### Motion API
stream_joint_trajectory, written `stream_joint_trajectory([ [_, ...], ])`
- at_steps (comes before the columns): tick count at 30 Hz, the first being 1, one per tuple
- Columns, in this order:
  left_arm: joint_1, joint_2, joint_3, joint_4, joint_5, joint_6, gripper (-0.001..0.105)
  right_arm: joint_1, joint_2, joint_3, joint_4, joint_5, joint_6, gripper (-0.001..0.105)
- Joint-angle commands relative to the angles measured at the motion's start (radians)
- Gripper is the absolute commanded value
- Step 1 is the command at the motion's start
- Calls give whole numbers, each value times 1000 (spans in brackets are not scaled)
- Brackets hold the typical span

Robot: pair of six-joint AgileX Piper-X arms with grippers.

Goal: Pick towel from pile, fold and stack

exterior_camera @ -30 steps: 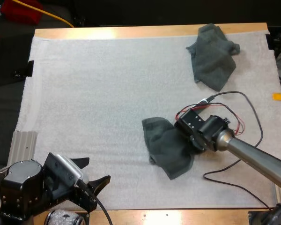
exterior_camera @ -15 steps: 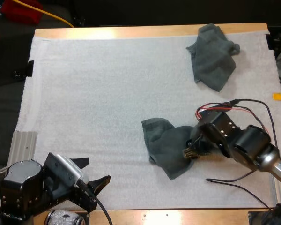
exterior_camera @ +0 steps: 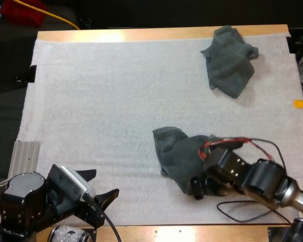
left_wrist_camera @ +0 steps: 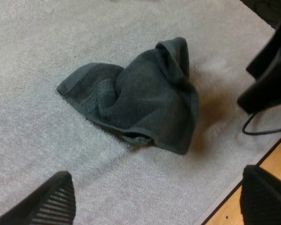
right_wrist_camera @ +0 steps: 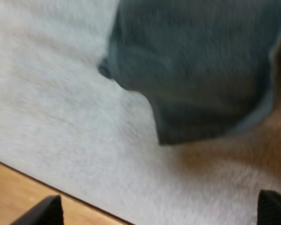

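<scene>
Towel (exterior_camera: 178, 157): crumpled on the mat (exterior_camera: 106, 101), right of centre and toward the near edge.
Far towel (exterior_camera: 229, 59): crumpled at the mat's far right corner, well apart from the first.
Right gripper (right_wrist_camera: 159, 198): fingers apart and clear of the towel, raised well over the mat by the towel's near corner.
Left gripper (exterior_camera: 102, 183): fingers apart, holding nothing, at the mat's near left edge and facing the towel.

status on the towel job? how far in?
Early. Done: one crumpled towel lies in the middle of the mat, apart from the other towel at the far right. No fold or stack yet. In hand: the right gripper is open, well above the crumpled towel's near corner, not gripping. The left gripper is open near the mat's near edge. Left: grasp, fold, stack, then the other towel.
</scene>
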Motion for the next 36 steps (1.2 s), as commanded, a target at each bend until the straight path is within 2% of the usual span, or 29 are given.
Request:
stream_joint_trajectory([
  [1,-5,0,-3,2,7,-5,71,6,-5,15,-17,9,53,78],
  [3,-5,0,-3,2,7,-5,71,7,-5,68,-91,-39,119,78],
  [5,-5,0,-3,2,7,-5,71,7,-4,158,-253,-92,235,78],
  [9,-5,0,-3,2,7,-5,71,7,16,238,-406,-137,342,78],
  [10,-5,0,-3,2,7,-5,71,7,69,292,-520,-145,416,78],
  [15,-5,0,-3,2,7,-5,71,7,147,298,-582,-152,437,78],
  [16,-5,0,-3,2,7,-5,71,7,188,298,-587,-152,465,78],
  [21,-5,0,-3,2,7,-5,71,7,268,298,-600,-132,467,78],
  [24,-5,0,-3,2,7,-5,71,7,315,298,-684,-109,468,78],
  [29,-5,0,-3,2,7,-5,71,7,364,298,-721,-108,498,78],
  [31,-5,0,-3,2,7,-5,71,7,388,298,-748,-107,509,68],
  [32,-5,0,-3,2,7,-5,71,7,388,298,-747,-100,513,53],
  [34,-5,0,-3,2,7,-5,71,7,388,298,-744,-84,513,43],
  [36,-5,0,-3,2,7,-5,71,7,388,298,-717,-56,513,40],
])
